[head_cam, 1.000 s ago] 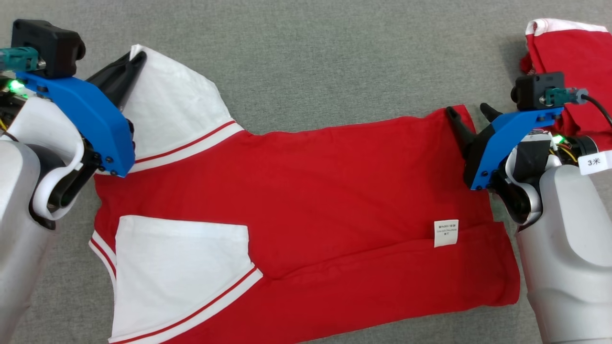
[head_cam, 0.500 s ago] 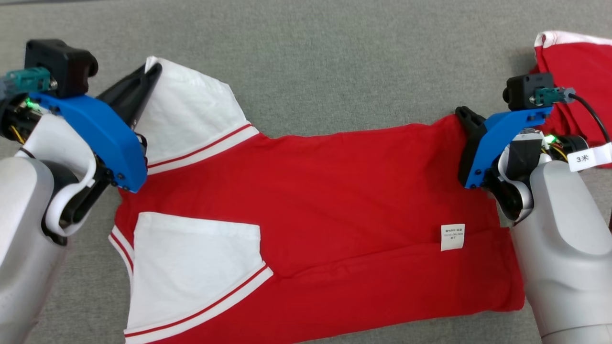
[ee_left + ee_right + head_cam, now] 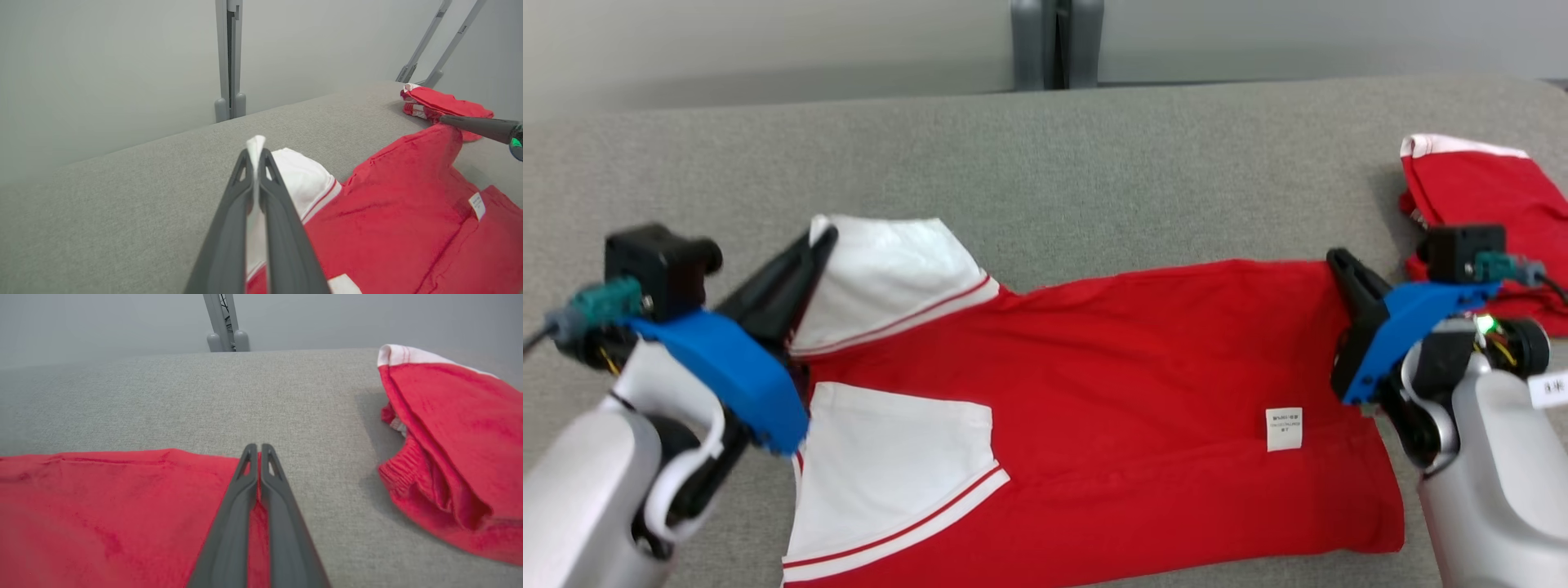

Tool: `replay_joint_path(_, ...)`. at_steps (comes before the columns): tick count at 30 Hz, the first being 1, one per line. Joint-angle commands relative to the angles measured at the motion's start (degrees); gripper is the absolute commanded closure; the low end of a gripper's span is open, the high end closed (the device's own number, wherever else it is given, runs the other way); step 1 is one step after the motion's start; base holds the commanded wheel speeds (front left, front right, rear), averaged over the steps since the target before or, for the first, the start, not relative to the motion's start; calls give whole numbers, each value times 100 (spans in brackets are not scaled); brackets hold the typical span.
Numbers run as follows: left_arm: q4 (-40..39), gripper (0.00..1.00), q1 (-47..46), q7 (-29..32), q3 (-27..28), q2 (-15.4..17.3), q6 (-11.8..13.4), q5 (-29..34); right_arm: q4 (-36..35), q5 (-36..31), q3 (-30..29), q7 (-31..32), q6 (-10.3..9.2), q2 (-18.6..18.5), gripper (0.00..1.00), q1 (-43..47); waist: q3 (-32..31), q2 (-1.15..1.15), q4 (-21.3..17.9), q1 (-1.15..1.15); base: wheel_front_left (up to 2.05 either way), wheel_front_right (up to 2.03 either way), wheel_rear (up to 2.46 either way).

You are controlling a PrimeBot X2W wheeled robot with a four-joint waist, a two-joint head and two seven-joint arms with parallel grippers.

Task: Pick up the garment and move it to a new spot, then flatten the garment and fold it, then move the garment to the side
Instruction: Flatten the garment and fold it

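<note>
Left tool [image 3: 822,238] is clenched on the white sleeve corner of the garment [image 3: 1111,359], and the right tool [image 3: 1341,263] grips its red far corner. Between them the garment's far edge is held up off the grey counter [image 3: 1094,155], while its near part still lies on it. A second red garment [image 3: 1474,188] sits bunched near the right tool, apart from it.

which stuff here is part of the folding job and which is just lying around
Job: red-and-white shirt; left gripper and right gripper, both shut on it.
Lying about: second red garment, on the right; grey post.
</note>
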Motion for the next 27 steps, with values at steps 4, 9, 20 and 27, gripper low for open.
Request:
replay_joint_path(4,-497,100,769,-254,25,115,243,-32,-460,82,-178,-39,0,-22,100,657,-285,0,11,1,0,0,0)
replay_joint_path(9,-956,100,1826,-634,44,154,597,-138,-1028,50,-446,24,0,84,100,1426,-483,0,109,1,0,0,0)
replay_joint_path(20,-19,100,2771,-1282,-317,-379,589,-262,-1499,-42,-744,74,0,410,100,2438,-728,0,235,1,0,0,0)
replay_joint_path(27,472,0,2998,-1790,-107,-567,652,-419,-1669,-51,-829,-145,0,488,0,2768,-755,0,204,1,0,0,0)
